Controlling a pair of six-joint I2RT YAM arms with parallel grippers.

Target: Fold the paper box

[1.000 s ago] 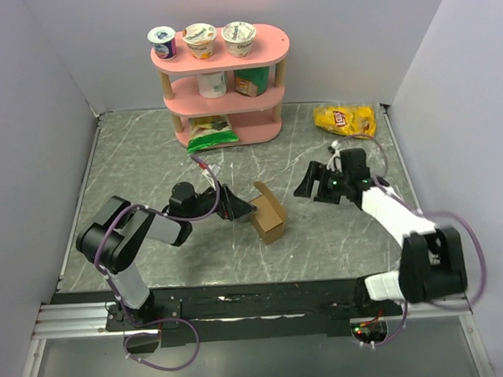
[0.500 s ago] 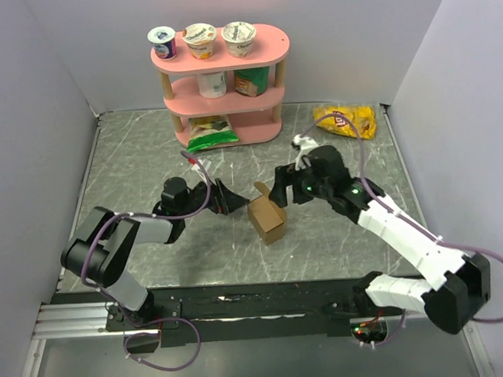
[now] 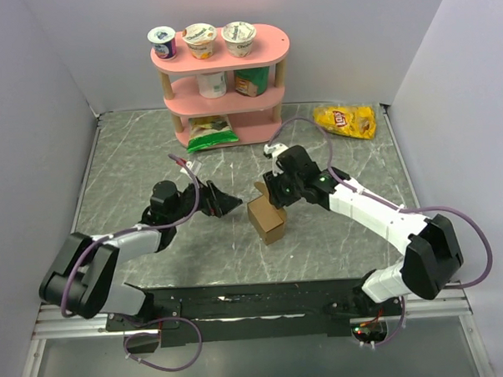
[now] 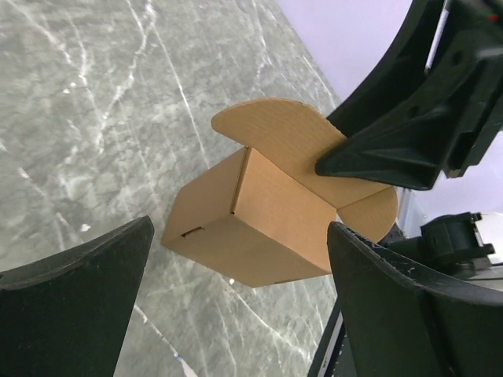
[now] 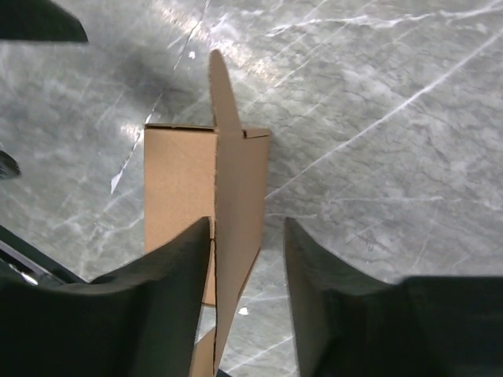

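The paper box (image 3: 268, 221) sits near the middle of the gray table (image 3: 133, 160). Its round-edged lid flap (image 5: 236, 212) stands straight up. The right gripper (image 3: 271, 190) is at the box's 1 o'clock, with one finger on each side of that flap. One finger looks to touch the card and the other shows a gap, so the claw is half closed but not pinching yet. The left gripper (image 3: 234, 203) is at the box's 10 o'clock, spread wide, holding nothing and apart from the box. The box is thin brown card, so I think it is very light and will slide on the smooth table if pushed (nothing holds it down). The flap should bend at its crease. A good place to hold is near the flap's top edge, gently, since a hard squeeze could dent it.
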